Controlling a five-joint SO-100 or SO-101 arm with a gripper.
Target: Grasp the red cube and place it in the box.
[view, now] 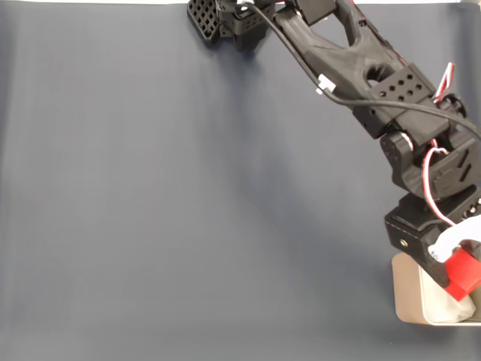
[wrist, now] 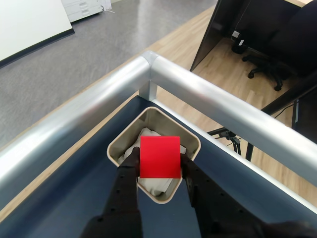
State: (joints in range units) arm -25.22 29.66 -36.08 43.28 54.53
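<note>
Red cube, matte, pinched in hand above rounded beige box.

Hanging directly over the open box with the red cube pinched in the gripper, white padding lying below. Running close at 12 and 2 o'clock in the wrist view, a metal rail. Lying open toward 9 o'clock in the fixed view, bare dark cloth.

A: The red cube looks matt and smooth; the gripper holding it is black plastic, faintly grainy.

B: Below the cube, the box is smooth cream plastic with soft white padding. Beyond it runs a brushed metal rail.
</note>
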